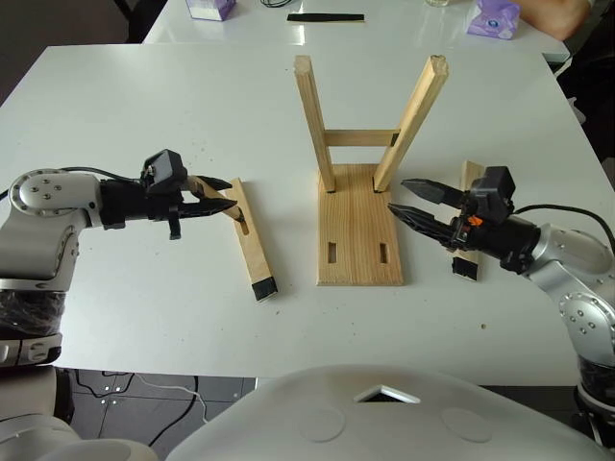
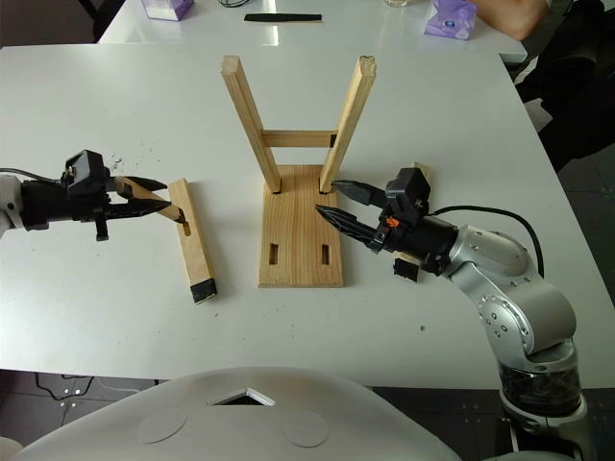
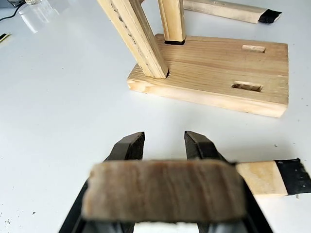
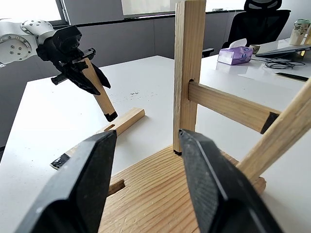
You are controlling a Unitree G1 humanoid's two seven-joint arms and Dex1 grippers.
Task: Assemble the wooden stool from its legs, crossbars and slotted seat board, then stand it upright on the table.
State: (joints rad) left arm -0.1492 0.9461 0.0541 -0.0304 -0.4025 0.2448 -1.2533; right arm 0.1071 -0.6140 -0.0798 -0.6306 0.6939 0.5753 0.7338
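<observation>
- The slotted seat board [image 1: 359, 230] lies flat on the white counter [image 1: 135, 106] at the centre of the frame. Two upright legs stand in the slots at its far end.
- The left upright leg [image 1: 314, 125] and the right upright leg [image 1: 413, 120] lean apart toward their tops. A fitted crossbar [image 1: 362, 137] joins them partway up.
- Two near slots [image 1: 332, 253] in the lower half of the board are open, with nothing in them.
- At middle left of the frame, the left end effector [image 1: 227, 196] is clamped on a loose crossbar [image 4: 98, 87]. The piece is tilted, with its dark tip pointing down.
- That tip hangs over the far end of a loose leg [image 1: 252, 242]. This leg lies flat on the counter just left of the seat board, with a slot cut in its top face and a black cap on its near end. Whether tip and leg touch cannot be told.
- At middle right of the frame, the right end effector [image 1: 398, 196] has its fingers partly open with nothing between them. It is poised over the board's right edge, near the foot of the right upright leg.
- A fourth leg [image 1: 471, 175] lies on the counter at the right of the frame. The right end effector hides most of it.
- Two purple tissue packs [image 1: 493, 17] sit at the top edge of the frame.
</observation>
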